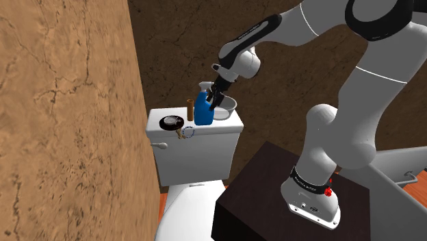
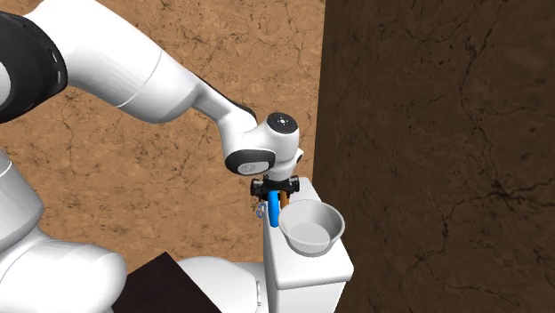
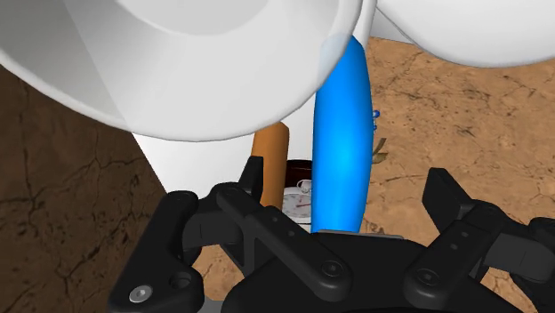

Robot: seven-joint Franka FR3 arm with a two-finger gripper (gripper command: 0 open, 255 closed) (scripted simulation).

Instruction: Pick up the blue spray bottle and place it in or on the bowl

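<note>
Reached the arm [image 1: 349, 103] up toward the shoulder view's left, wrist [image 1: 241, 65] bent down. Held the gripper [image 1: 213, 103] with fingers [image 3: 449, 200] spread apart.

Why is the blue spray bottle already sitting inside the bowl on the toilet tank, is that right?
Not quite. The blue spray bottle is beside the bowl on the toilet tank, not inside it; the second exterior view shows the bowl empty.
</note>
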